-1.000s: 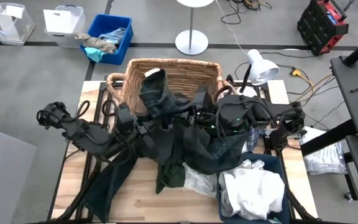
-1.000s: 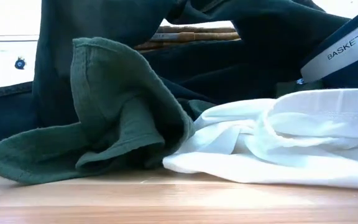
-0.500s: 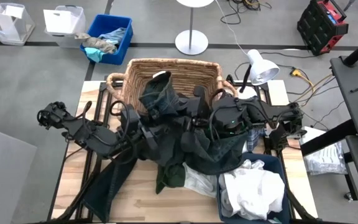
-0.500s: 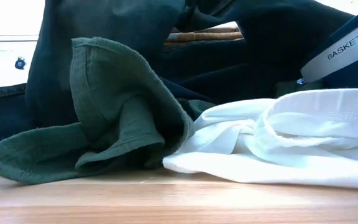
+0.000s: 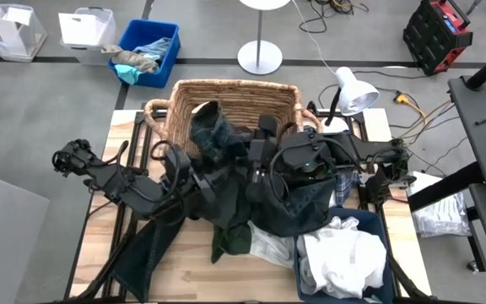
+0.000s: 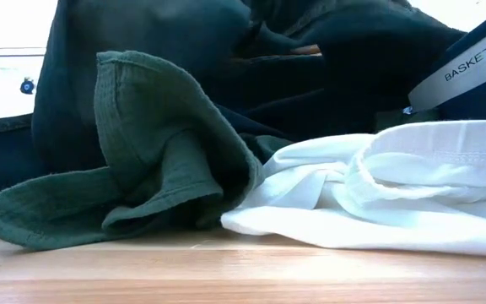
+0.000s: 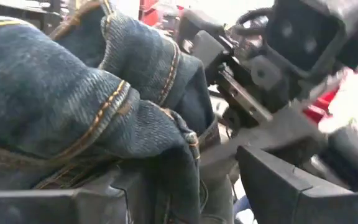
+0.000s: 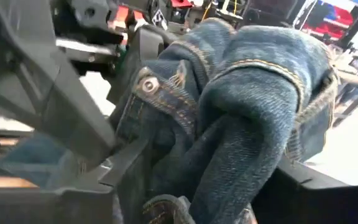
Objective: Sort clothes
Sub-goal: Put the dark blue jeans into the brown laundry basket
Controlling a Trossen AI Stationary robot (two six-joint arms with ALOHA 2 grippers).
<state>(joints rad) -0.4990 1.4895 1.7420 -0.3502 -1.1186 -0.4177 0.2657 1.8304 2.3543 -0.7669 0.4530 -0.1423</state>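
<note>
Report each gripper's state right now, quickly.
Left gripper: open, blue jeans hanging loosely inside it.
Right gripper: opening; the jeans crowd it.

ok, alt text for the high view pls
Both arms meet over a heap of dark clothes at the table's middle, left gripper and right gripper at a dark denim garment draped over a wicker basket. White garments fill a blue bin at the near right.
</note>
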